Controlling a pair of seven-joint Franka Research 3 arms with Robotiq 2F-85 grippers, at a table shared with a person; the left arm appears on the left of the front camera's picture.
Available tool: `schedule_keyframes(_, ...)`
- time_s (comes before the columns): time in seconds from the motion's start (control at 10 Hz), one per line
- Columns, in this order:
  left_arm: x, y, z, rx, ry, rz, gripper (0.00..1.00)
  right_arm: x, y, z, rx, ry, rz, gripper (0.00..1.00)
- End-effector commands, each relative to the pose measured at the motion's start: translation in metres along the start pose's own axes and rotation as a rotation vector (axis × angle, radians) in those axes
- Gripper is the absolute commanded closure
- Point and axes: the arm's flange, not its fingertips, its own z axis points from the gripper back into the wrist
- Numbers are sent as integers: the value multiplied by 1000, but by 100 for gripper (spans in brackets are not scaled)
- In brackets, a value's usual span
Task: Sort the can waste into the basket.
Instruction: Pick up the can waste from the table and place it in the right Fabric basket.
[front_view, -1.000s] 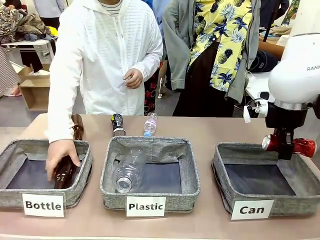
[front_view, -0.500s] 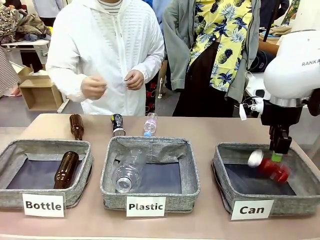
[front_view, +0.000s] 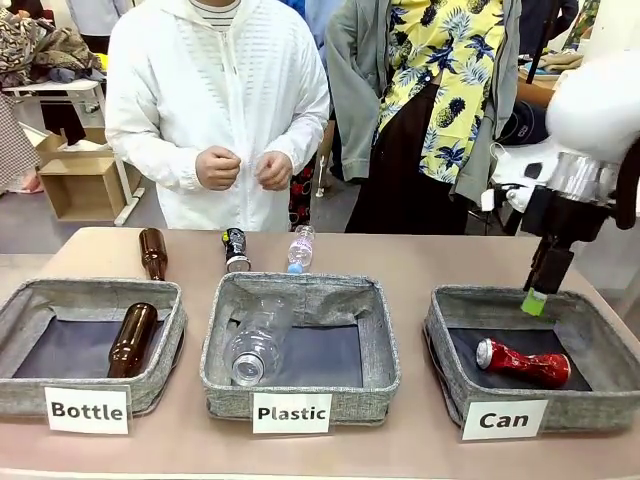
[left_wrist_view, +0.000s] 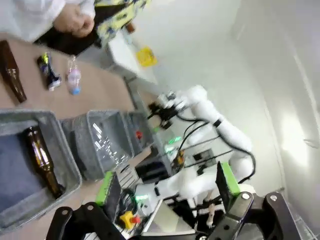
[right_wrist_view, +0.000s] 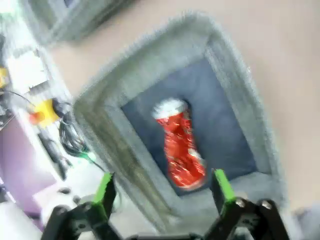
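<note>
The red can (front_view: 522, 362) has just left my right fingers (front_view: 536, 299), now open above it, and lies in the Can basket (front_view: 590, 400) at the bench's (front_view: 420, 265) right end; only the black can (front_view: 235, 250), by the far edge, remains.

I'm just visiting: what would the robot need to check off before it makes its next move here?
1. Shiny red crushed can lies inside grey fabric basket labelled Can: ok.
2. Right gripper open and empty above that basket: ok.
3. Left gripper open and empty: ok.
4. Black crushed can with silver ends sorted: not ok, it lies on the table behind the grey Plastic bin.
5. Person's hands off the table, at chest: ok.
</note>
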Motion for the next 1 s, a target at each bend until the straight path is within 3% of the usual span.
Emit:
schedule_keyframes(0.0, -5, 18, -63, 52, 160, 5, 0, -15, -17, 24, 241, -316, -402, 0)
schedule_keyframes(0.1, -11, 32, -95, 71, 284, 43, 0, -36, -24, 36, 433, -610, -524, 0)
schedule_keyframes(0.2, -18, 46, -118, 108, 358, 70, 0, -53, -33, 50, 623, -968, -692, 0)
schedule_keyframes(0.3, -20, 57, -133, 115, 401, 93, 0, -71, -39, 54, 741, -1151, -778, 0)
schedule_keyframes(0.5, -15, 69, -140, 115, 387, 140, 0, -108, -47, 54, 956, -1391, -892, 0)
schedule_keyframes(0.6, -7, 75, -139, 146, 338, 152, 0, -121, -54, 51, 1035, -1489, -876, 0)
schedule_keyframes(0.7, -25, 69, -153, 100, 404, 123, 0, -124, -61, 48, 1088, -1532, -910, 0)
schedule_keyframes(0.8, -25, 69, -153, 100, 404, 123, 0, -123, -54, 57, 695, -659, -618, 0)
schedule_keyframes(0.9, -25, 69, -153, 100, 404, 123, 0, -123, -54, 57, 695, -659, -618, 0)
